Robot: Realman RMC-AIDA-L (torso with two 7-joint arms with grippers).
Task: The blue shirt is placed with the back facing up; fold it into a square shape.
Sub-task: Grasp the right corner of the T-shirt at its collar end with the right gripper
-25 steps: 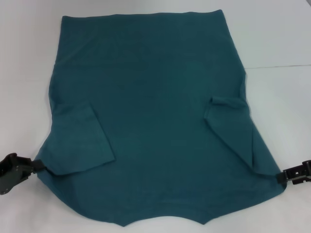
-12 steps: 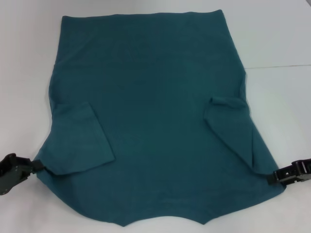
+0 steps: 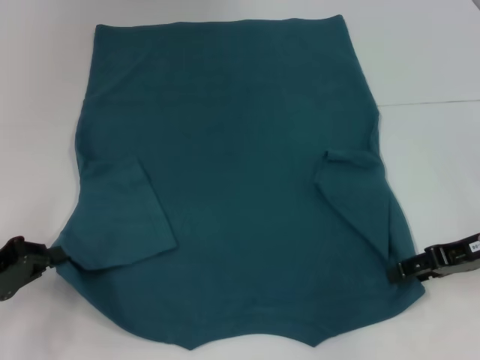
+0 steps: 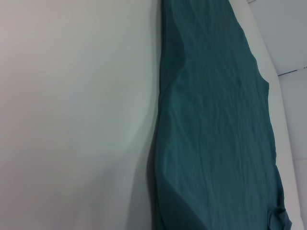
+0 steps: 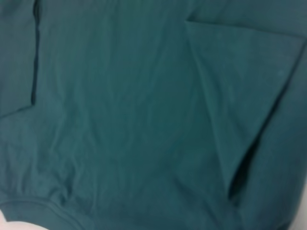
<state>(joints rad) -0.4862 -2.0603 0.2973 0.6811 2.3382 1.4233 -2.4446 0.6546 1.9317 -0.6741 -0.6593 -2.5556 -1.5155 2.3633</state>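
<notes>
The blue shirt [image 3: 240,165] lies spread flat on the white table, plain side up, with its collar end nearest me. Both sleeves are folded inward, the left sleeve [image 3: 124,217] and the right sleeve [image 3: 356,195]. My left gripper [image 3: 54,257] rests at the shirt's left edge, by the folded sleeve's corner. My right gripper [image 3: 397,271] sits on the shirt's right edge near the sleeve fold, part open. In the left wrist view the blue shirt [image 4: 216,120] runs along bare table. The blue shirt [image 5: 120,120] fills the right wrist view, with a sleeve fold showing.
The white table [image 3: 435,60] surrounds the shirt, with bare surface to the left and right. A thin seam line [image 3: 427,101] crosses the table at the right.
My right gripper has moved inward to the left, pushing the shirt's right edge and lower right corner with it. The left gripper has barely shifted.
</notes>
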